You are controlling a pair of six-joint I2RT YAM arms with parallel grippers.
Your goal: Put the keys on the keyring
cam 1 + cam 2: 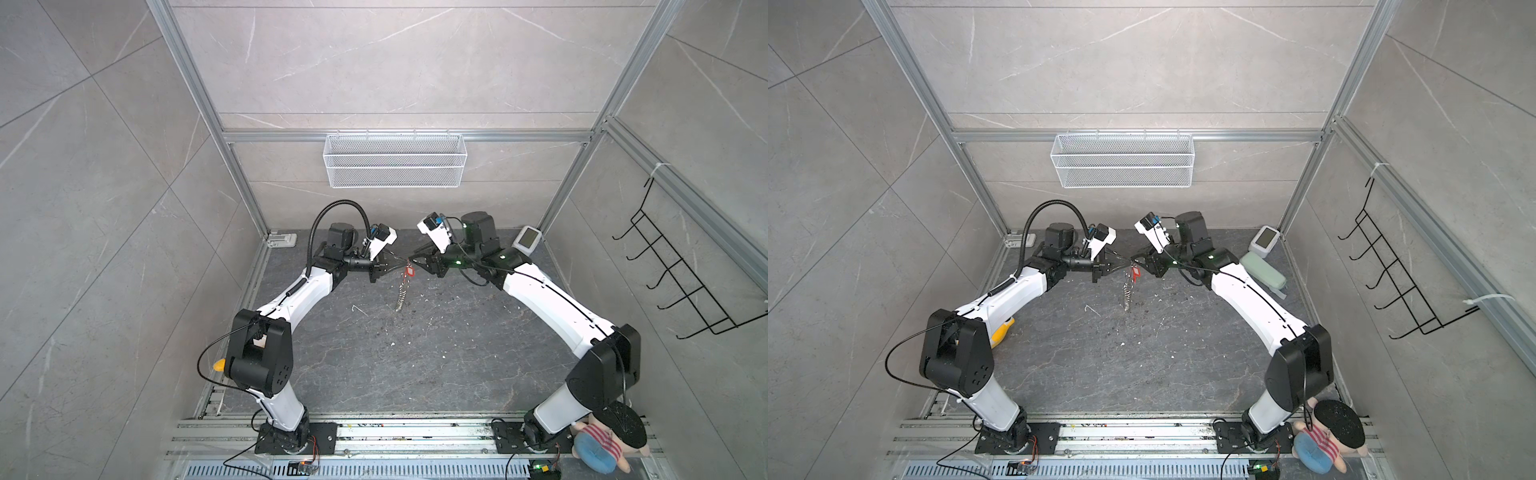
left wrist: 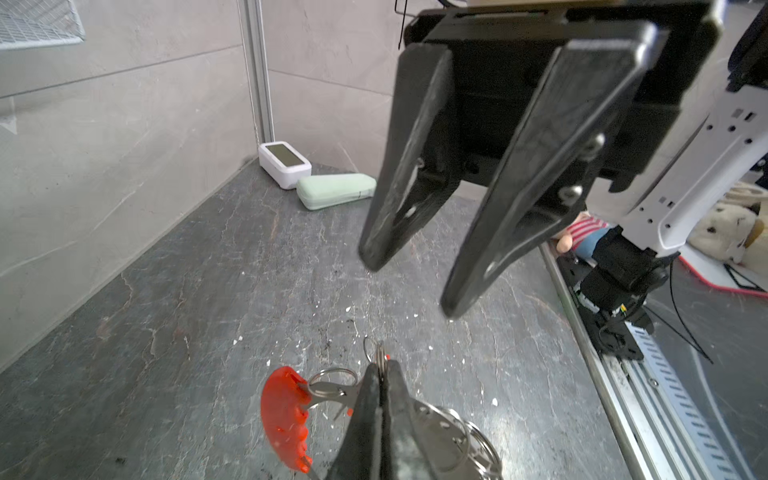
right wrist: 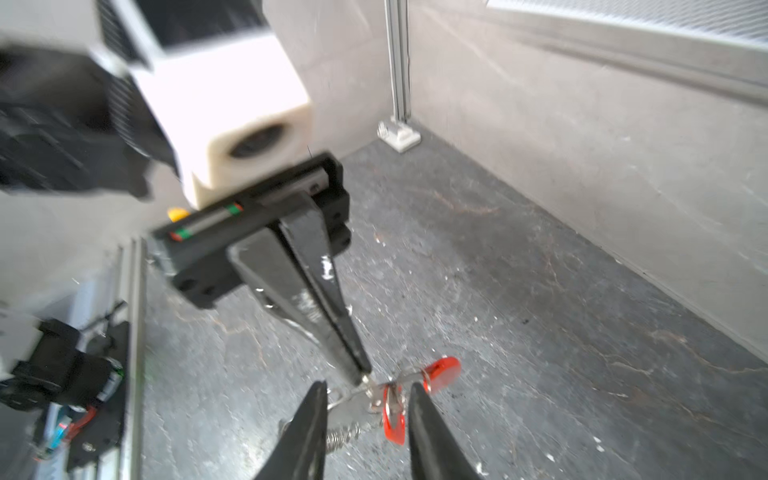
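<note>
One dark desk (image 1: 415, 353) lies below, and above its back part the left pincer (image 1: 400, 262) is clamped together on a metal loop at the top of the keyring (image 1: 401, 293), which hangs down from it. Facing it tip to tip, the right pincer (image 1: 417, 261) has its fingers apart. Just beside it, the keys (image 1: 411, 272) dangle at the keyring's top.

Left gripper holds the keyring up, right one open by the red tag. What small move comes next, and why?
Probably draw the right gripper straight back a little. Its jaws stand open, clamping nothing, while the left gripper is shut on the keyring and the red tag hangs beside it. Backing off should show whether the tag is truly on.
</note>
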